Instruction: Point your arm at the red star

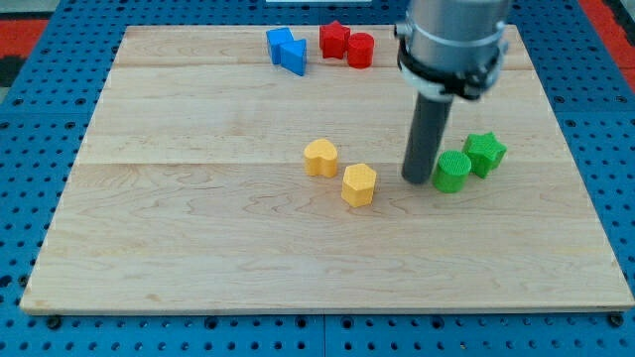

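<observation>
The red star (334, 39) lies near the view's top, just right of centre, touching a red cylinder (360, 50) on its right. My tip (417, 179) rests on the board well below and to the right of the star, right beside the left side of a green cylinder (452, 172). The dark rod rises from the tip to the grey arm body at the view's top right.
A blue block (288, 50) lies left of the red star. A green star (485, 153) sits right of the green cylinder. A yellow heart (320, 157) and a yellow hexagon (359, 184) lie left of my tip. The wooden board (198, 238) has blue pegboard around it.
</observation>
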